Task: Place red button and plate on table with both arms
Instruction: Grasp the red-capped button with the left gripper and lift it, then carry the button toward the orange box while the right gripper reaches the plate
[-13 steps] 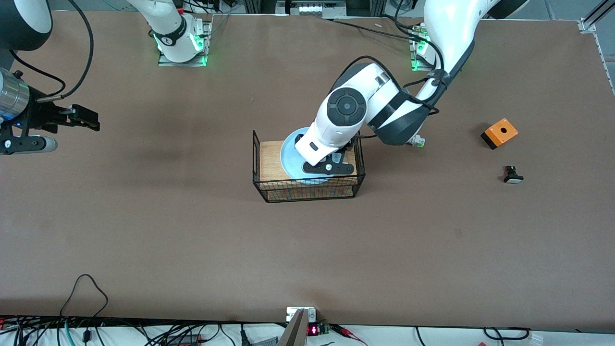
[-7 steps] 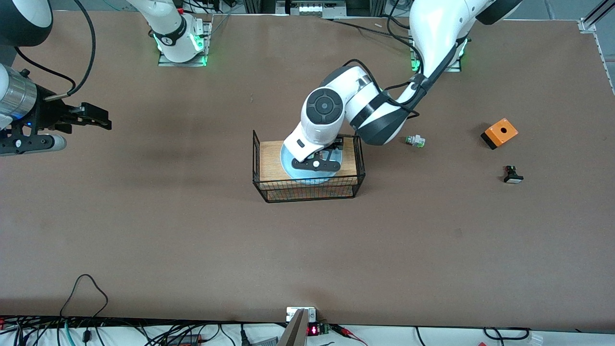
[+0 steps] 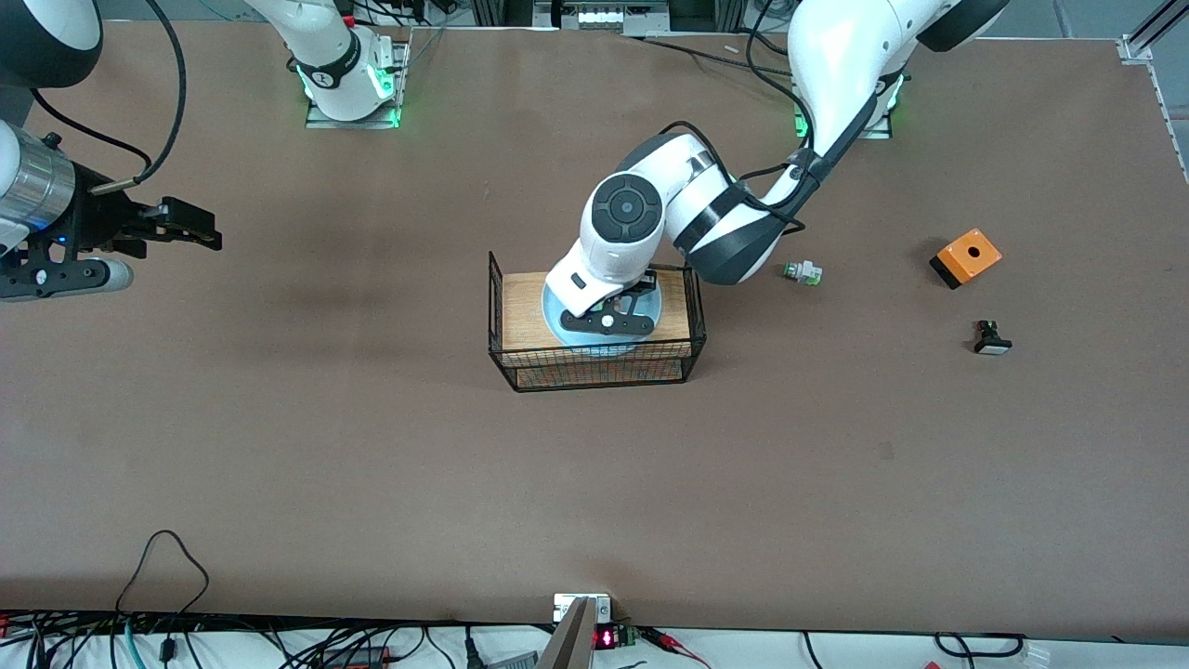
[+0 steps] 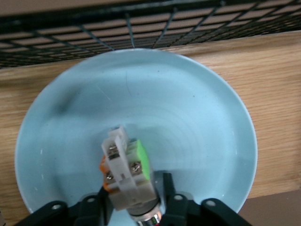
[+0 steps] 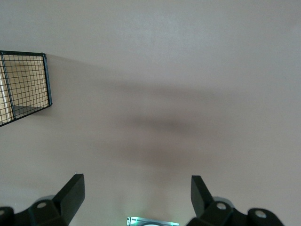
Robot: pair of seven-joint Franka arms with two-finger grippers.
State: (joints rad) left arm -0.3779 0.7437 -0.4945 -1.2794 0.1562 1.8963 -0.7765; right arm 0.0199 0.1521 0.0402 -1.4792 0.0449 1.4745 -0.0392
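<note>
While the left gripper (image 4: 134,207) pinches the red button (image 4: 127,172) on the plate (image 4: 188,117) inside the wire rack (image 3: 594,362), the right gripper (image 5: 136,190) waits wide open over the table (image 3: 372,465)

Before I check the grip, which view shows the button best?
The left wrist view: the red button sits between the left end effector's fingers over the plate. In front, the arm hides it; the right wrist misses it.

1. A black wire rack with a light wooden top (image 3: 529,307) stands mid-table.
2. A small white-green switch (image 3: 803,273) lies near it.
3. An orange box with a round hole (image 3: 967,256) sits toward the left arm's end.
4. A black switch with a white face (image 3: 991,339) lies nearer the front camera.
</note>
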